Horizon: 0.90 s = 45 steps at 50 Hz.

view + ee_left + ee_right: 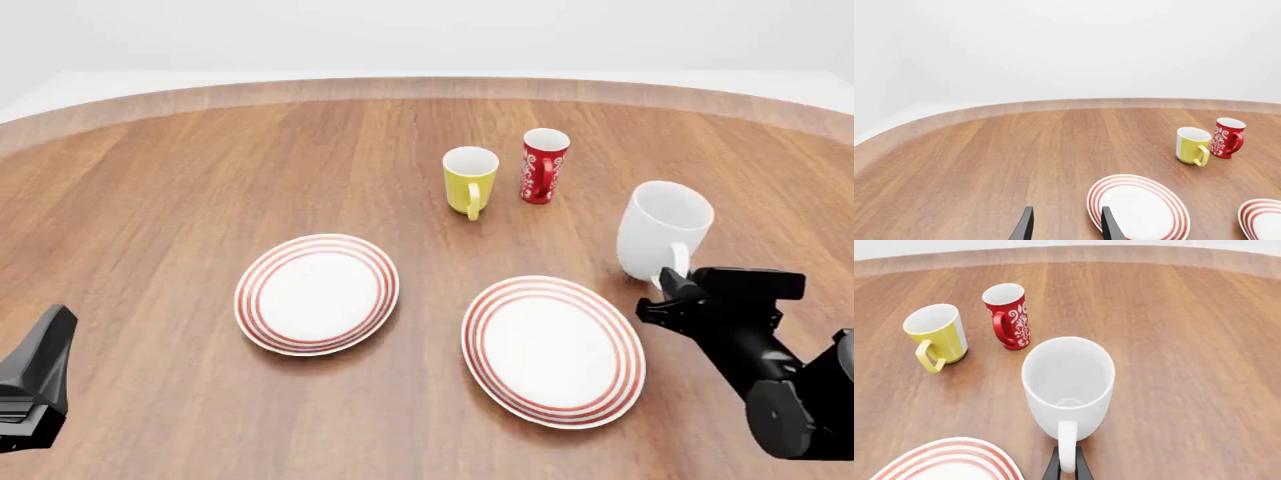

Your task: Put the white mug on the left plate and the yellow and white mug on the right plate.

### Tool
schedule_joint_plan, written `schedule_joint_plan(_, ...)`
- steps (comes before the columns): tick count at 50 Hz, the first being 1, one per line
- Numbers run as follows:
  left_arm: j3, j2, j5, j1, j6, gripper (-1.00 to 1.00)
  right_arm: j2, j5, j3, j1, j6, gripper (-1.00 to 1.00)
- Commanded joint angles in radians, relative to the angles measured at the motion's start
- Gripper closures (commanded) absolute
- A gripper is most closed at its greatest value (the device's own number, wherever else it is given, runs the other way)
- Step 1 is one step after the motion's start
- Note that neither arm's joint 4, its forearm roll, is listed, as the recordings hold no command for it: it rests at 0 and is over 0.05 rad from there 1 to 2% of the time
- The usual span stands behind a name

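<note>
Your right gripper was pinched on the white mug's handle, mug upright at right-centre of the front view, on the table just upper right of the right plate. Your left gripper sat spread apart, holding nothing, low in the frame's bottom left. The yellow and white mug stood upper centre, just beside the red mug. The left plate lay left of centre, bare.
</note>
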Motion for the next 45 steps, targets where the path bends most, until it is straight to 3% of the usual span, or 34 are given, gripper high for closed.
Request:
schedule_joint_plan(1,0.0,0.0,0.0,0.0,0.0,-1.0,-0.087,0.02,0.026,0.004,0.002,1.0)
schedule_joint_plan(16,0.0,0.0,0.0,0.0,0.0,-1.0,-0.22,0.089,0.056,0.049,-0.013,1.0)
schedule_joint_plan(19,0.0,0.0,0.0,0.0,0.0,-1.0,-0.261,0.101,0.069,0.082,-0.041,1.0)
schedule_joint_plan(45,0.0,0.0,0.0,0.0,0.0,-1.0,-0.48,0.261,0.066,0.229,-0.072,1.0)
